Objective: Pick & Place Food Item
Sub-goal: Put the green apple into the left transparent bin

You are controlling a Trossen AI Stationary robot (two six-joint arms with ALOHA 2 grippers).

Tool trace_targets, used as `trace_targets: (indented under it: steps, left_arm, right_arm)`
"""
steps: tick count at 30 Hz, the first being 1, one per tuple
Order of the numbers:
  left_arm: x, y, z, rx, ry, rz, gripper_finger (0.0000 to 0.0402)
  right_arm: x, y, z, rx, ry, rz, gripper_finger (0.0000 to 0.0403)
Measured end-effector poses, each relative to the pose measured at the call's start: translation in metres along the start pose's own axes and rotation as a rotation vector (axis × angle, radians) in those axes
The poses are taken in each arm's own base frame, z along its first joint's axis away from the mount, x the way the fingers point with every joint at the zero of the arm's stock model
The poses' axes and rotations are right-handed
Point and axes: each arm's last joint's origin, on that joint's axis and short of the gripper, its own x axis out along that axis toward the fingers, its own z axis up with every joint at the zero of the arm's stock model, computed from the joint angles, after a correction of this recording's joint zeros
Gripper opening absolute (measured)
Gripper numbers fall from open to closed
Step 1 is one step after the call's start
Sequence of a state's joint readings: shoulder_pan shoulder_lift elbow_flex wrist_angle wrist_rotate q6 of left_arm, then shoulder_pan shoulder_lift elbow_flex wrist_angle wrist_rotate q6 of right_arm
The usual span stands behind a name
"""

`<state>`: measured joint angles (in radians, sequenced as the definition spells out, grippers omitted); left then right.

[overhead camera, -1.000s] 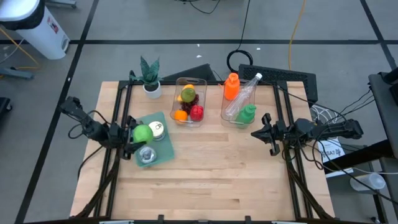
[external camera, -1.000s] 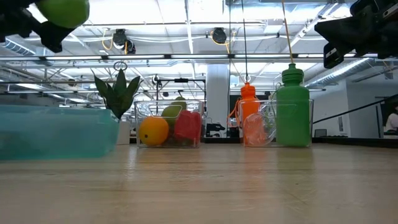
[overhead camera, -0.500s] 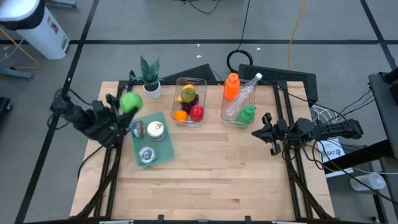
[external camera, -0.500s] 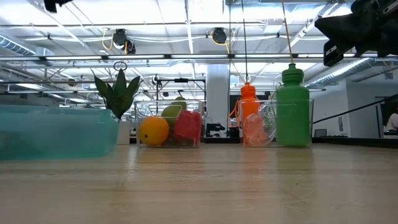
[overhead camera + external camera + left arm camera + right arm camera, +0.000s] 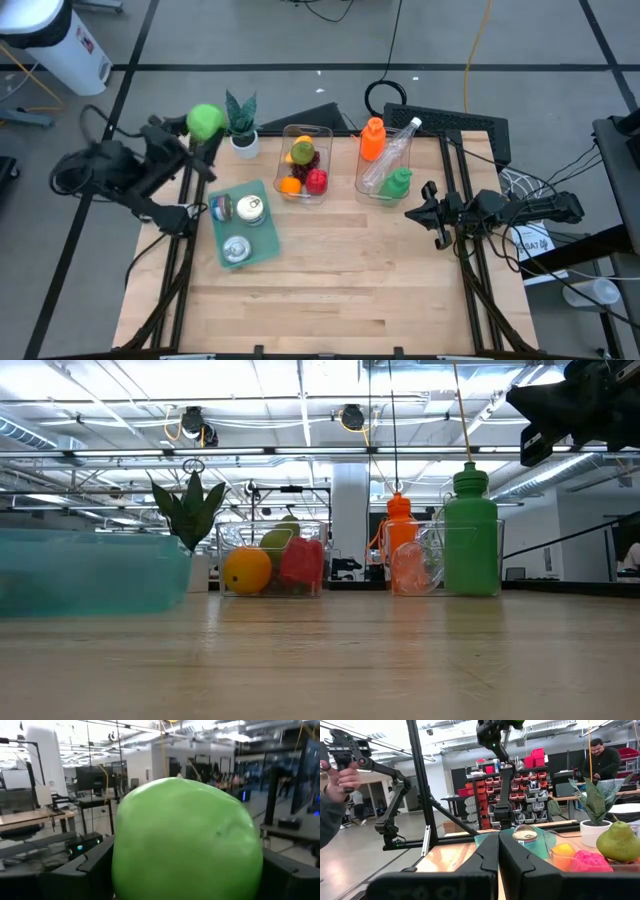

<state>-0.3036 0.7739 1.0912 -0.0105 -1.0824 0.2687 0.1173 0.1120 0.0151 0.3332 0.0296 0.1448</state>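
centrally, clear bin (image 5: 306, 160) holding pear (image 5: 302, 152), orange (image 5: 290, 185)

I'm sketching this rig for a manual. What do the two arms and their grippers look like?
Both arms are matte black, built of jointed blocky segments with black cables looping along them. The left gripper and the right gripper each end in two dark fingers; seen from the right wrist, its fingers are flat, angular black wedges. Faint markings show on the right gripper.
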Motion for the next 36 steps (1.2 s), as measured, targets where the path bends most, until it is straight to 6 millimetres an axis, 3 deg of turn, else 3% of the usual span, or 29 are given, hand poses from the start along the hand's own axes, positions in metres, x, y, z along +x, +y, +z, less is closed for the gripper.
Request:
trace_targets:
  steps: [4,9,14,22,27,36]
  left_arm:
    - [0.028,-0.011,0.003,0.035,0.066,-0.038,0.0319]
    - [0.075,-0.024,-0.018,0.016,0.189,-0.151,0.0315]
    - [0.124,-0.030,-0.055,0.000,0.341,-0.213,0.0320]
    - [0.197,-0.040,-0.141,-0.001,0.608,-0.223,0.0314]
    - [0.226,-0.040,-0.188,0.000,0.705,-0.185,0.0322]
    - [0.254,-0.024,-0.244,-0.083,0.839,-0.161,0.0319]
  right_arm:
    - [0.000,0.000,0.000,0.000,0.000,0.000,0.0000]
    - [0.000,0.000,0.000,0.000,0.000,0.000,0.0000]
    - [0.000,0.000,0.000,0.008,0.000,0.000,0.0000]
    - [0.000,0.000,0.000,0.012,0.000,0.000,0.0000]
    - [0.000,0.000,0.000,0.012,0.001,0.003,0.0000]
    - [0.000,0.000,-0.001,0.027,0.006,0.004,0.0000]
